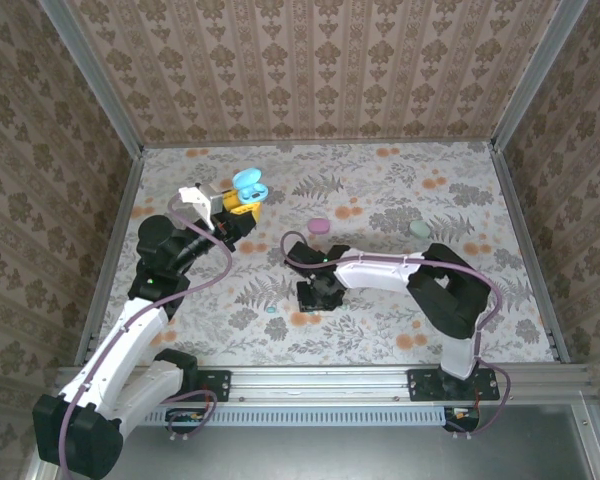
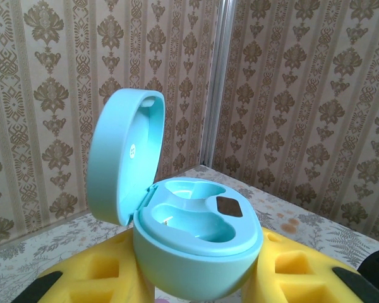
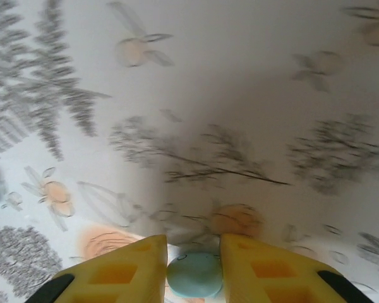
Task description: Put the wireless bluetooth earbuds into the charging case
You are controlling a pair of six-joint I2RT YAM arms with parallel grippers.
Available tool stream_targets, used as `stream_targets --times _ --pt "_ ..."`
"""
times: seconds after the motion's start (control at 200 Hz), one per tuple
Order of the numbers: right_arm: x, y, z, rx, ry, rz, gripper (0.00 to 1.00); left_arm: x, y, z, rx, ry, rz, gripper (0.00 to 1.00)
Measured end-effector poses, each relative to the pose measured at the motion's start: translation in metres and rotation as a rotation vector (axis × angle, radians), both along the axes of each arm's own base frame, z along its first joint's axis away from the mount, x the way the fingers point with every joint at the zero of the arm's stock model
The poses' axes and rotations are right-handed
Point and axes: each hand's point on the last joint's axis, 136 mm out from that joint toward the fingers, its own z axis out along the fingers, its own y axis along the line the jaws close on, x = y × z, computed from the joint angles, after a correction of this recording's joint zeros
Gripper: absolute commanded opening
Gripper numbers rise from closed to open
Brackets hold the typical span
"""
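Clamped in the left gripper (image 1: pixel 230 207), raised over the counter (image 1: pixel 460 190): the open blue charging case (image 2: pixel 196 246), lid tipped back, wells facing up. Pinched in the right gripper (image 3: pixel 193 252), between its yellow fingers (image 3: pixel 120 271), low against the flowered counter: a blue earbud (image 3: pixel 194 276). Farther back, well apart: a pink case (image 1: pixel 318 226) and a mint case (image 1: pixel 420 230).

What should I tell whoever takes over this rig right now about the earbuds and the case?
Left pincer: shut on the open blue case, held up off the mat; no bud seen in its wells.
Right pincer: low at the mat, shut on a blue earbud.
Done: case open, one bud gripped.
Left: carry that bud over and seat it; a small teal bud lies on the mat.
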Motion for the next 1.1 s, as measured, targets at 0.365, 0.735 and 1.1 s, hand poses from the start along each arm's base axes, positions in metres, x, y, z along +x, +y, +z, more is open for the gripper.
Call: stream_targets --times 0.365,0.735,1.1 --pt "0.003 -0.036 0.003 0.076 -0.011 -0.187 0.42 -0.001 -0.002 -0.001 0.001 0.002 -0.007 0.29" --pt "-0.007 -0.026 0.002 0.103 0.029 -0.146 0.39 0.001 -0.004 -0.003 0.005 0.012 -0.012 0.29" --pt "-0.012 -0.004 0.013 0.157 0.032 -0.081 0.36 0.000 -0.007 -0.005 0.006 0.016 -0.019 0.29"
